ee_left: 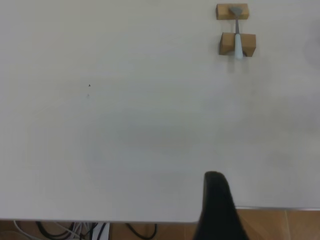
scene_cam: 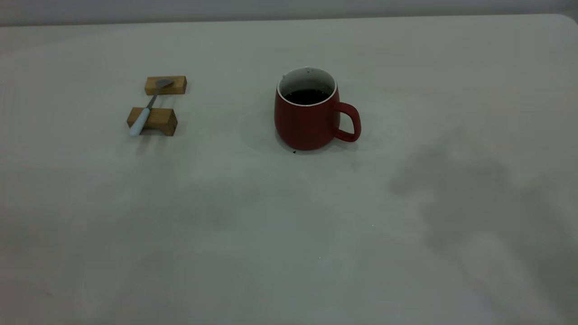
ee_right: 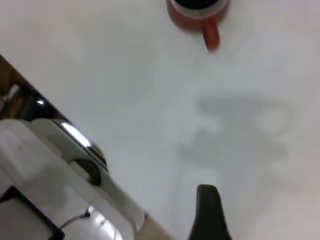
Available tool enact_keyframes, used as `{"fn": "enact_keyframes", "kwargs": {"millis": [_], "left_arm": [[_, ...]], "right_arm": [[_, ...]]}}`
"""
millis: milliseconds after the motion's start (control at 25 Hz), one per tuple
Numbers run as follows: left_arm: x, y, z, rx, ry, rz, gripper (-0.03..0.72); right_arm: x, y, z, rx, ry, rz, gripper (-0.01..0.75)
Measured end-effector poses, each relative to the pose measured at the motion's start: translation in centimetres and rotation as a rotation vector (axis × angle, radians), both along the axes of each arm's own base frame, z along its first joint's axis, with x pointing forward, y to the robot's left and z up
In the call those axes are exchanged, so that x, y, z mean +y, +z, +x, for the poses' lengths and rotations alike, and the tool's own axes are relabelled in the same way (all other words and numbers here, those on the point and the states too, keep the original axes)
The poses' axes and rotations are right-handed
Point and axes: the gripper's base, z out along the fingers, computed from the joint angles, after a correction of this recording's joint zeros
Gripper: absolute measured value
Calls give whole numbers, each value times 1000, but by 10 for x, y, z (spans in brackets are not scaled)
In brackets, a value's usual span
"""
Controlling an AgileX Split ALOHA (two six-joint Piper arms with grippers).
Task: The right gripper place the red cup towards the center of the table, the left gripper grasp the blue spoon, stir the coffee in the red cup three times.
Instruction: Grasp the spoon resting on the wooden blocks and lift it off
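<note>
The red cup (scene_cam: 307,113) stands upright near the middle of the table (scene_cam: 271,225), handle to the right, with dark coffee (scene_cam: 307,96) inside. The blue spoon (scene_cam: 149,108) lies across two small wooden blocks at the far left, bowl on the far block. Neither arm shows in the exterior view. In the left wrist view a black tip of my left gripper (ee_left: 215,181) hangs near the table's edge, far from the spoon (ee_left: 237,36). My right gripper (ee_right: 207,192) shows the same way, well apart from the cup (ee_right: 197,14).
The two wooden blocks (scene_cam: 165,85) (scene_cam: 153,121) hold the spoon off the tabletop. A soft shadow (scene_cam: 474,194) falls on the table's right side. Cables (ee_left: 75,231) hang below the table edge, and a white unit (ee_right: 55,175) stands past the edge in the right wrist view.
</note>
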Motion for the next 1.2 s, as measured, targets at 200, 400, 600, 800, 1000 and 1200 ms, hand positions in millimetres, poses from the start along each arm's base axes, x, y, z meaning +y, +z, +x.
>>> {"fn": "enact_keyframes", "kwargs": {"millis": [200,400,600,800,1000,1200], "left_arm": [[0,0,0,0,0,0,577],[0,0,0,0,0,0,577],[0,0,0,0,0,0,577],[0,0,0,0,0,0,577],[0,0,0,0,0,0,577],[0,0,0,0,0,0,577]], "right_arm": [[-30,8,-94,-69,-158,-1,605],[-59,4,-181,-241,-310,64,605],[-75,-30,-236,-359,-481,120,605],[-78,-63,-259,-473,-573,155,601],[-79,-79,-266,-529,-604,158,594],[-81,-81,-266,-539,-619,133,593]]}}
